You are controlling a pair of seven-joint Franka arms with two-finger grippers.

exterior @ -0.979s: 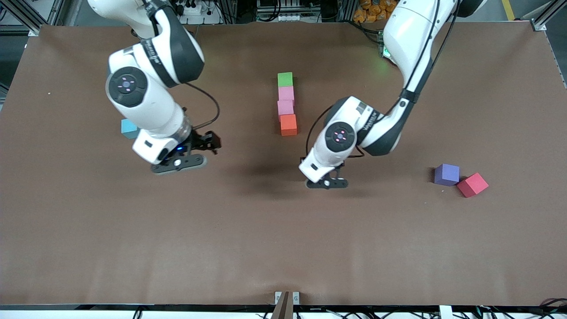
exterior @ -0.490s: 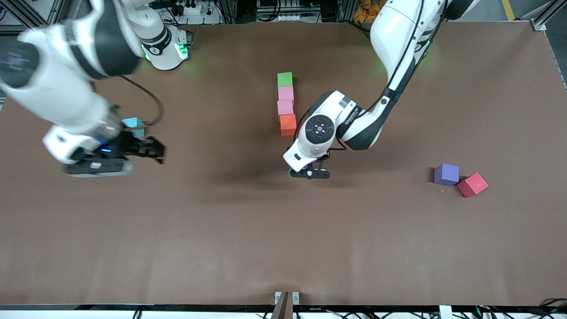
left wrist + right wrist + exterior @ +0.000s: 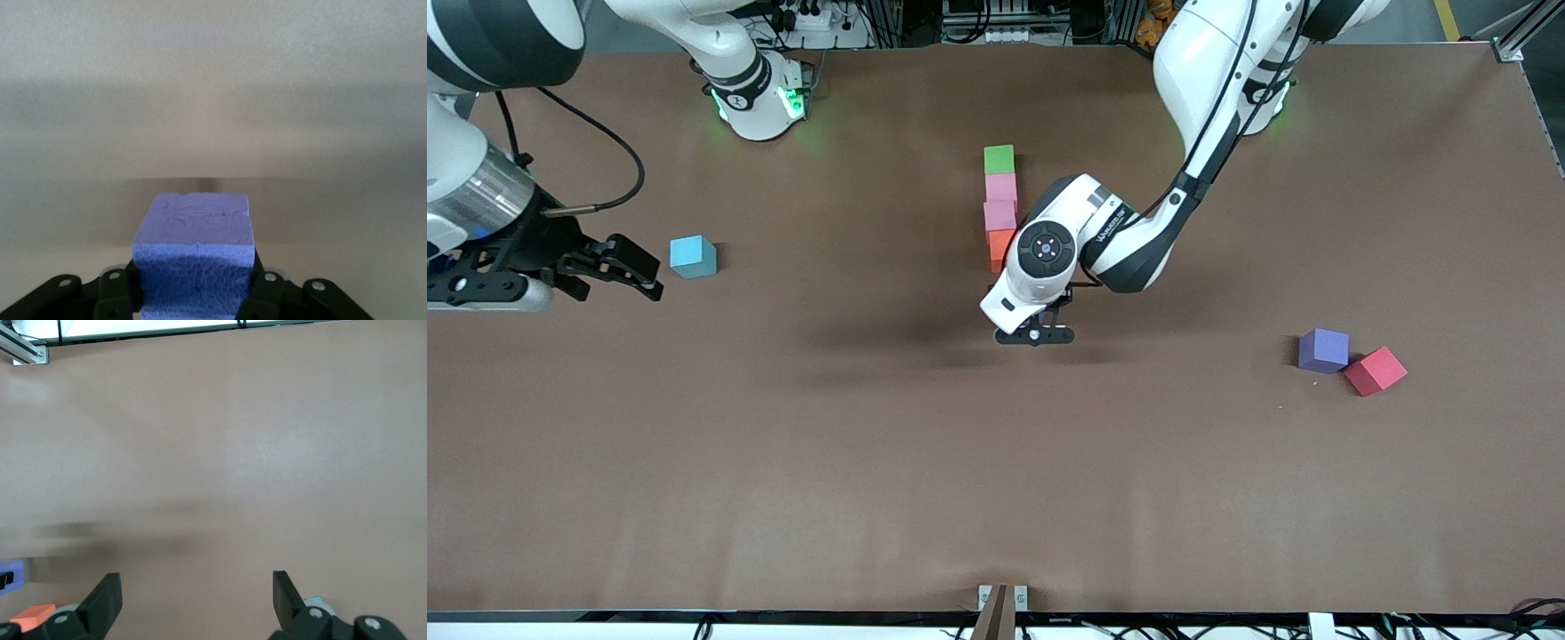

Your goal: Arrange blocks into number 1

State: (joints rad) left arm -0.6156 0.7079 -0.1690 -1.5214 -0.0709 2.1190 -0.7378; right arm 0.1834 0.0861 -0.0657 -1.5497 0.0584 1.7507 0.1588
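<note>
Four blocks lie in a straight row on the table: green (image 3: 999,159), pink (image 3: 1001,188), pink (image 3: 999,216) and orange (image 3: 1000,244), the orange one partly hidden by the left arm. My left gripper (image 3: 1036,335) (image 3: 193,297) is shut on a purple block (image 3: 193,240) and hovers low over bare table just past the orange end of the row. A second purple cube (image 3: 1323,349) rests toward the left arm's end of the table. My right gripper (image 3: 640,271) (image 3: 195,587) is open and holds nothing, beside the light blue cube (image 3: 693,256).
A red cube (image 3: 1375,371) touches the purple cube on the table. The light blue cube lies alone toward the right arm's end. The brown table (image 3: 996,462) stretches wide on the side nearer the front camera.
My right arm has swung further out to its own end, uncovering the light blue cube. My left gripper has carried the purple block closer to the orange block.
</note>
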